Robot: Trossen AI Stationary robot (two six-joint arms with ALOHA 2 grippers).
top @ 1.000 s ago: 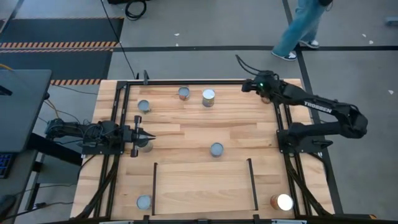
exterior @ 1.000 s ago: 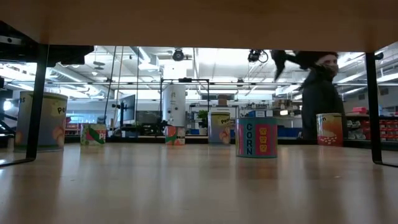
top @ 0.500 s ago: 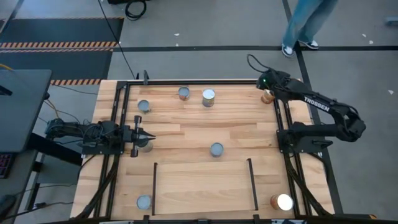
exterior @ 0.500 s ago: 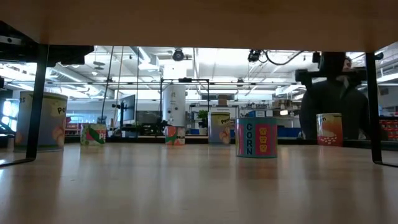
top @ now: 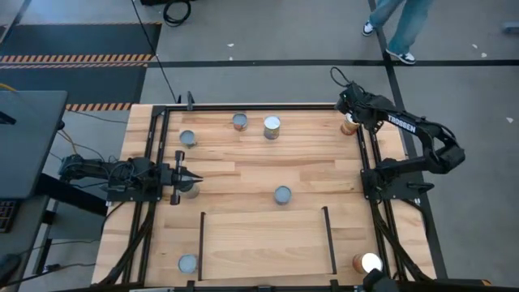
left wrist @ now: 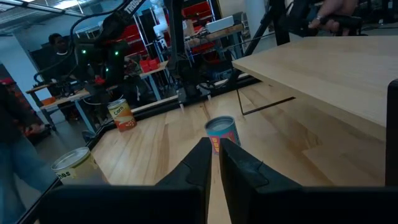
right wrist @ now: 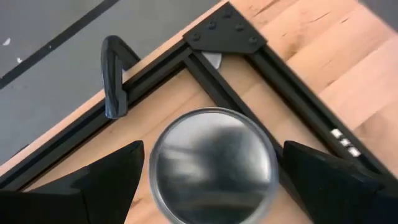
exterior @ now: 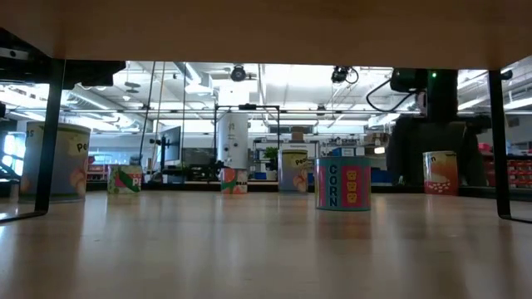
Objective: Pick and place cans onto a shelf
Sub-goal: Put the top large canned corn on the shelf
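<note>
1. Wooden tabletop (top: 243,174) is framed by black rails, with grey floor beyond where a person's legs (top: 403,24) show.
2. Shelf (top: 263,239) lies at the near edge, well apart from both grippers; nothing stands on it.
3. Right gripper (top: 350,105) hangs directly above the far-corner can (right wrist: 213,163), fingers (right wrist: 102,183) spread wide on either side of its metal top, not touching it.
4. Left gripper (top: 193,176) rests at the left rail, fingers (left wrist: 239,163) pressed together, empty; one can (top: 188,189) sits just beside it, the blue corn can (left wrist: 222,134) straight ahead.
5. Two cans (top: 188,263) flank the shelf outside its rails; three more (top: 272,126) stand along the far side.
</note>
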